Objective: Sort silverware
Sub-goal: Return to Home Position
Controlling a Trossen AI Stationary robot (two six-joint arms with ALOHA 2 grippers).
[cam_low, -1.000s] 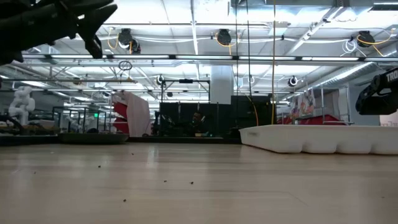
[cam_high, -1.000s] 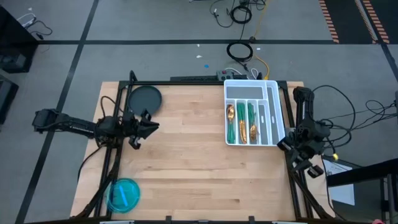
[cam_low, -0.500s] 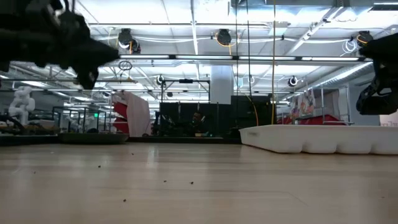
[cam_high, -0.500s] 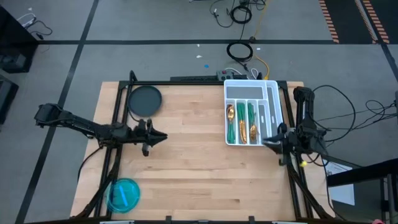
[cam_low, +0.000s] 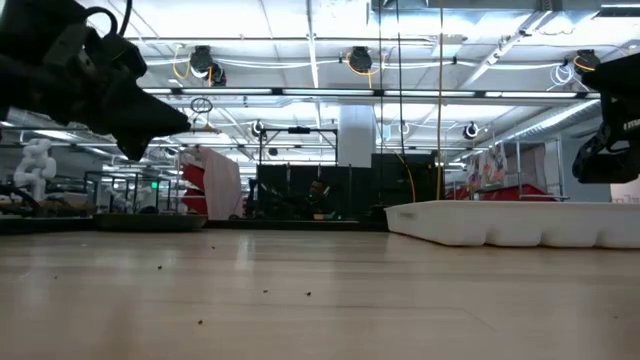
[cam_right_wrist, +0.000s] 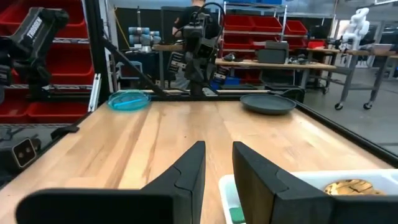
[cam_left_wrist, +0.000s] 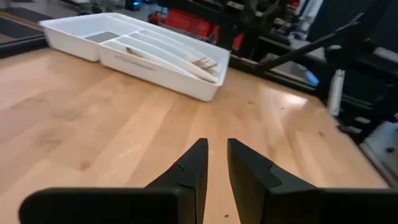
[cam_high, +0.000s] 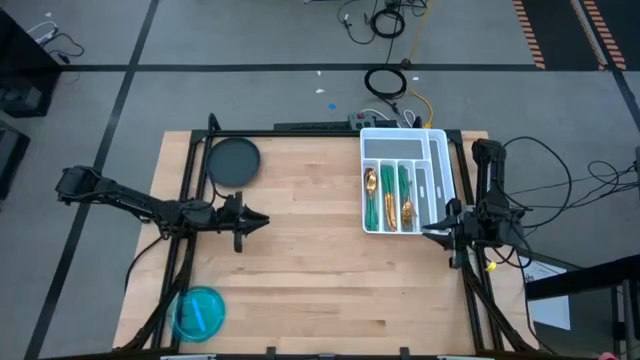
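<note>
On the right side of the table (cam_high: 300, 270), in the white tray (cam_high: 405, 133), is where all the silverware (cam_high: 388, 200) I can find now lies. It fills three neighbouring long slots, green handles running along the tray's long axis, gold ends showing in all three slots. I see no loose pieces on the wood, so I judge sorting done and this is just the pull-back to rest. The right gripper (cam_high: 425, 231) hangs just beside the tray's corner on its own side. Its fingers are drawn nearly together with nothing between them, and its wrist view looks over the tray rim at a gold head (cam_right_wrist: 348, 186). The left gripper (cam_high: 262, 219) is well apart from the tray, out over bare wood about mid-table and pointing toward it, also pinched nearly closed and empty. The right arm is by far the nearer to the silverware, which lies just off its fingertips, with its long axis crosswise to the way that gripper points. For the retreat, my guess is that only the right arm has to mind the rim. The dark plate (cam_high: 233, 160) and blue dish (cam_high: 198, 312) sit on the left arm's side, clear of both grippers.
</note>
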